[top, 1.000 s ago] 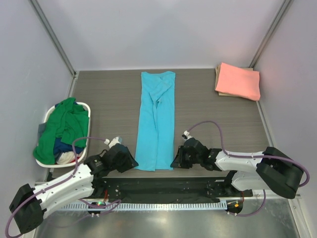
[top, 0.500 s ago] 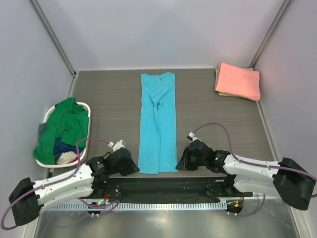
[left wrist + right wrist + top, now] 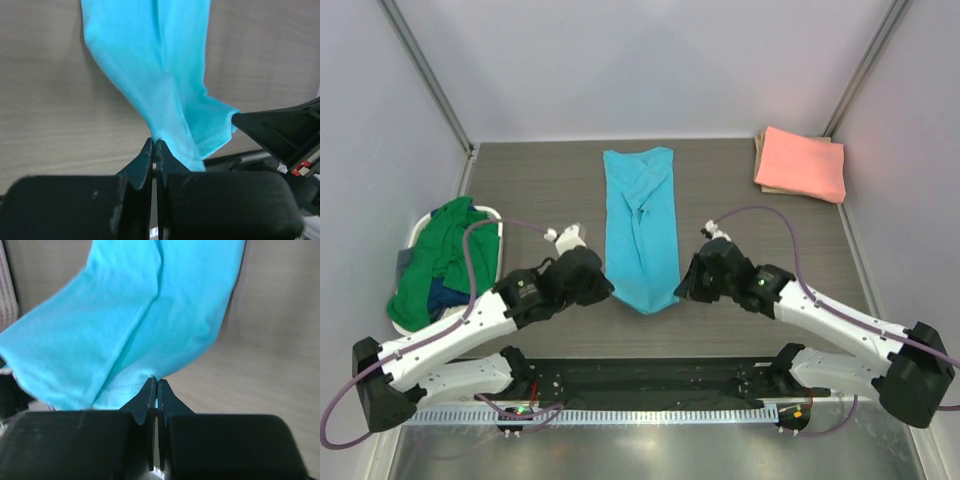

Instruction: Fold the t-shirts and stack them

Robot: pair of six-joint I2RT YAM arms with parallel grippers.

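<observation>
Newly raised, the near hem of the sky-blue t-shirt point(image 3: 640, 215) hangs between left gripper point(image 3: 155, 143) and right gripper point(image 3: 155, 381); only wrist views show both clamping it.

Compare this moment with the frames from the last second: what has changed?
Both grippers shut on the near hem of the sky-blue t-shirt, the left gripper at its left corner, the right gripper at its right. The arms then carried the hem up and away from their bases, so it sags to a point between them. The shirt's far end, the salmon-pink t-shirt and the basket stayed put.
</observation>
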